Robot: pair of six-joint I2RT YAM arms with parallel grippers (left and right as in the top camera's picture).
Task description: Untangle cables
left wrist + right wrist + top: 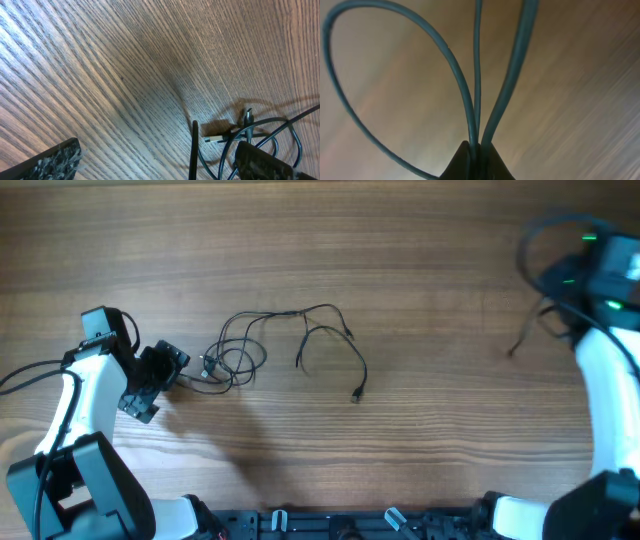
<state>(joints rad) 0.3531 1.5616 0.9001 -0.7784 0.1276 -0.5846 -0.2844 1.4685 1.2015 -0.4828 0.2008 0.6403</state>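
Inspector: Left gripper (pixel 172 368)?
Observer: Jaws stood wide, holding nothing. The tangled cables (pixel 232 362) lay on the table (pixel 420 260) just beside its fingertips (pixel 260 160), one strand between them, a loose plug end trailing toward mid-table.
Inspector: Right gripper (pixel 475 157)?
Observer: Clamped tight on a looped cord (pixel 512 75), three strands rising from the pinch. It sat at the far right, well apart from the tangle.
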